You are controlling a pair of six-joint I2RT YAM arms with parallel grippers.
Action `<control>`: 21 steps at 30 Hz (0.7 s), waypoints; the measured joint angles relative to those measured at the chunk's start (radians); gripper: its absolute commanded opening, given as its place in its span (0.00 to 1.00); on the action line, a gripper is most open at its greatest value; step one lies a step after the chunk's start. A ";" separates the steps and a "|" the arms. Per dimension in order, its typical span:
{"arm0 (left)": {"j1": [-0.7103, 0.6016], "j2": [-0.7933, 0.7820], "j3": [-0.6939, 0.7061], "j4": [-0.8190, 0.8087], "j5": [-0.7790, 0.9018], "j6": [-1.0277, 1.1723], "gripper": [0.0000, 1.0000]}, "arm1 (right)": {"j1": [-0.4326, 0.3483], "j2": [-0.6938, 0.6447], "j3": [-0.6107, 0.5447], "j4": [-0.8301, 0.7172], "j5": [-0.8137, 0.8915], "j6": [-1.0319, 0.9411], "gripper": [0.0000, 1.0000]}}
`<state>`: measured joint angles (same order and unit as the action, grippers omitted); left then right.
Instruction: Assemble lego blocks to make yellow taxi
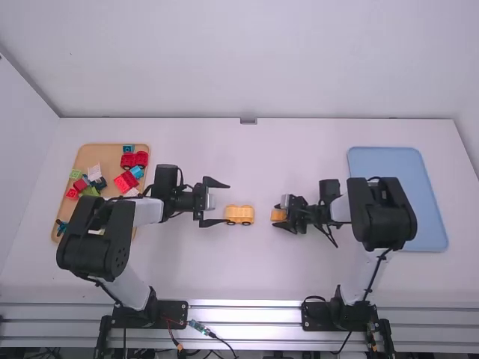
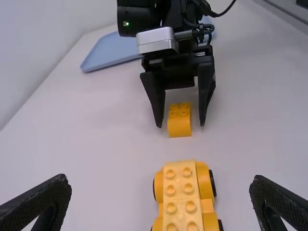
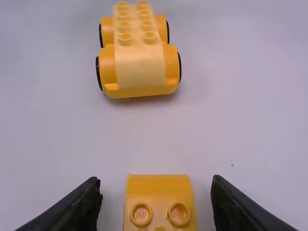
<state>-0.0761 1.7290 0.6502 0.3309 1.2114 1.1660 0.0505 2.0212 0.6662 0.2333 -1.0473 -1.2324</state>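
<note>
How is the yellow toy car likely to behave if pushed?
The yellow car would probably roll lengthwise, since it has wheels at its sides. Its low, broad shape suggests little tipping. Its studded top looks like hard plastic, likely stiff.

Beyond the yellow wheeled base (image 1: pixel 239 215) and on its near side, broad stretches of table (image 1: pixel 247 161) lie open for a gripper to pass, but its left end is hemmed in by the left gripper (image 1: pixel 225 204), whose fingers stand wide apart there. On the right a narrow open gap separates the wheeled base from a loose yellow block (image 3: pixel 160 192), past which the way is blocked by the right gripper (image 1: pixel 277 216), with a slim space between the block and each finger. Well to the base's left stands the block-filled wooden tray (image 1: pixel 108 155), partly under the left arm.
</note>
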 measured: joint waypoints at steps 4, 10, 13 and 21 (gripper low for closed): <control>0.000 0.000 0.000 0.000 0.000 0.000 0.99 | 0.000 0.000 0.000 0.000 -0.001 0.002 0.44; 0.000 0.000 0.000 0.000 0.000 0.000 0.99 | 0.000 0.000 0.000 0.000 0.000 0.002 0.33; 0.000 0.000 0.000 0.000 0.000 0.000 0.99 | 0.000 0.000 0.000 -0.001 -0.001 0.002 0.27; 0.000 0.000 0.000 -0.031 -0.005 0.000 0.99 | 0.000 0.000 0.000 -0.009 -0.013 0.002 0.23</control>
<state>-0.0757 1.7290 0.6502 0.3004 1.2068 1.1664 0.0502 2.0212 0.6662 0.2245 -1.0599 -1.2301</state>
